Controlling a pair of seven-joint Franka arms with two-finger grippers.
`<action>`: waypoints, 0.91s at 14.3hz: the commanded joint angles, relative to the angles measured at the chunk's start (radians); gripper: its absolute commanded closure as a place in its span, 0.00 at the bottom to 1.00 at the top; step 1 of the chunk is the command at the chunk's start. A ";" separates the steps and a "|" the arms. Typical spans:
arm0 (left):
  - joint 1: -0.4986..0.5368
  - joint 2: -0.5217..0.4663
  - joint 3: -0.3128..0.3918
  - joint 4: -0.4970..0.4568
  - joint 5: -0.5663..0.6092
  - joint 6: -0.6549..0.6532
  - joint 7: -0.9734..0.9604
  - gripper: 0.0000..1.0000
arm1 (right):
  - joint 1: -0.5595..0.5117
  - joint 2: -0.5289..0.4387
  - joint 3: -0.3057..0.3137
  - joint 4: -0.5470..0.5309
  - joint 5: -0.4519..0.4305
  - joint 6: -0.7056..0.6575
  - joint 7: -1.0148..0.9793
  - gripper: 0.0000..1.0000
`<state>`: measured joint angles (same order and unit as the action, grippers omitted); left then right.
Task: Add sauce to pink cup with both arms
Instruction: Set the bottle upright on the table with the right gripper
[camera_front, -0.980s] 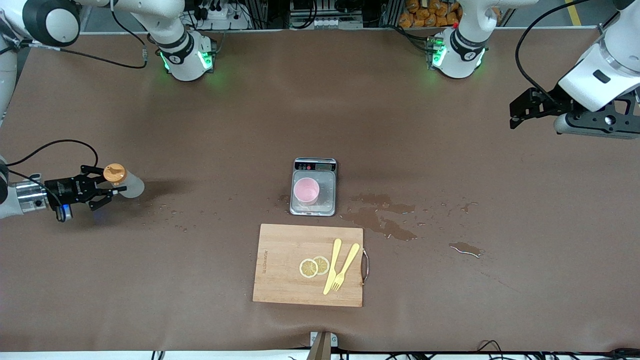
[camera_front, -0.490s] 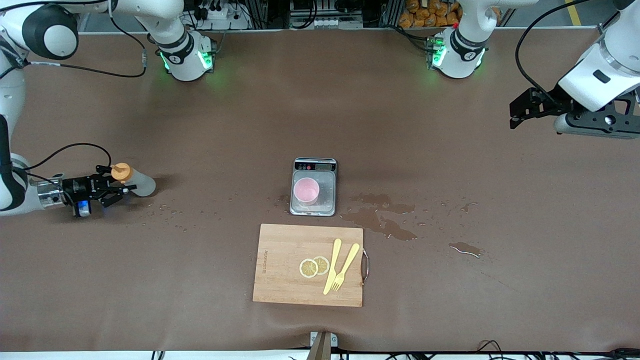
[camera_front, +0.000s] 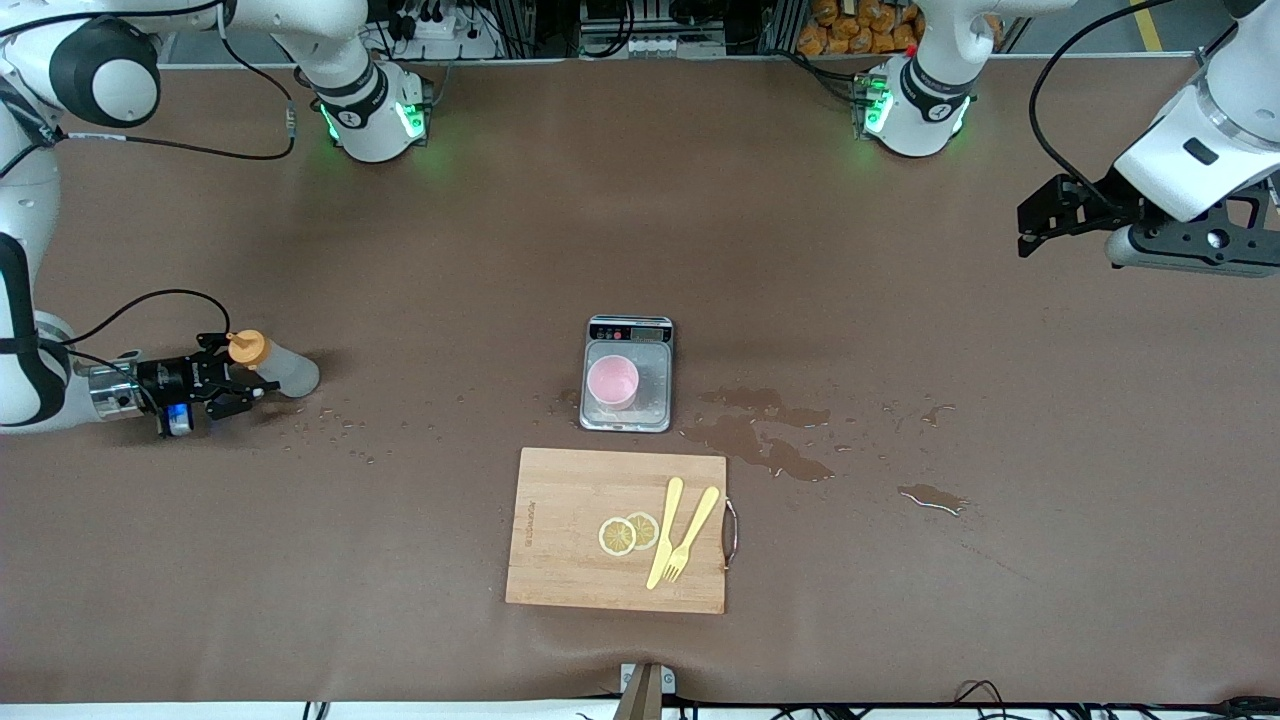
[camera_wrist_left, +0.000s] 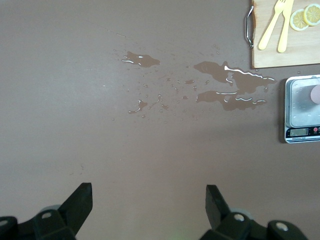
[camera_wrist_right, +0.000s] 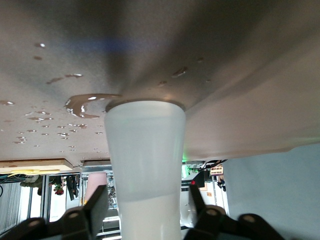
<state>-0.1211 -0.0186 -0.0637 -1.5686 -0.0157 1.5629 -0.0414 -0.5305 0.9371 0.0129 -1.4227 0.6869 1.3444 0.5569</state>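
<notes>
The right end effector (camera_front: 248, 386) sits low at the right arm's end of the desk (camera_front: 950, 620). Its fingers (camera_wrist_right: 98, 199) stand on either side of the sauce (camera_front: 287, 375). In the right wrist view a sliver of gap shows at one finger, so the jaws look parted around the bottle rather than clamped on it. The sauce bottle stands on its base on the desk, orange cap up.

The left end effector (camera_front: 1040, 215) waits over the left arm's end of the desk, jaws wide and holding nothing.

The pink cup (camera_front: 612, 381) sits on the grey scale (camera_front: 655, 402) mid-desk, well apart from the bottle. Wet patches (camera_front: 760, 440) lie beside the scale, toward the left arm's end.

The step in hand looks like the release of the bottle. I cannot tell whether any sauce is already in the cup.

The next move probably needs the jaws opened clear of the soft body. After that comes a move back from the bottle. The left arm could come in to steady things.
</notes>
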 joint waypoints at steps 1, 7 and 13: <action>0.006 -0.009 -0.008 0.034 0.013 -0.007 0.002 0.00 | -0.025 -0.012 0.007 0.036 0.008 -0.011 0.001 0.00; 0.005 -0.003 -0.008 0.047 -0.001 -0.007 -0.009 0.00 | -0.025 -0.043 0.006 0.339 -0.138 -0.246 0.021 0.00; 0.009 0.003 0.001 0.041 0.002 -0.009 -0.009 0.00 | 0.127 -0.225 0.012 0.373 -0.211 -0.274 0.017 0.00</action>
<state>-0.1192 -0.0148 -0.0602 -1.5304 -0.0158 1.5634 -0.0423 -0.4920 0.7788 0.0257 -1.0387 0.5439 1.0673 0.5631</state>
